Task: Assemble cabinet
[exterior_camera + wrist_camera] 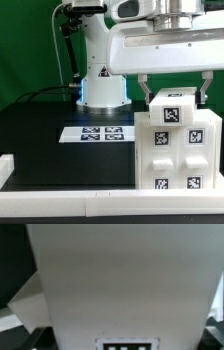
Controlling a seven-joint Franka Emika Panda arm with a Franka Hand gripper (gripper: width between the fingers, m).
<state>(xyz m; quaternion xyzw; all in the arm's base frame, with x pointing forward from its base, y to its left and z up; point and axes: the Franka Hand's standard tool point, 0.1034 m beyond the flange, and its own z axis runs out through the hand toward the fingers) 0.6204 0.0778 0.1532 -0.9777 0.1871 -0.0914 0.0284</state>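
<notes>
The white cabinet (176, 150) stands at the exterior view's right, near the front of the black table, with several square tags on its faces. My gripper (175, 96) hangs straight down over it. Its two dark fingers (146, 90) straddle the cabinet's raised top piece (174, 108) and sit against its two sides. In the wrist view a plain white panel of the cabinet (125, 280) fills nearly the whole picture, with one tag (127, 344) at its edge. Dark fingertips (30, 339) show only at the panel's sides.
The marker board (100, 132) lies flat on the black table (40, 140), left of the cabinet in the exterior view. The arm's white base (100, 88) stands behind it, with cables at the back. A white rim (60, 200) runs along the table's front.
</notes>
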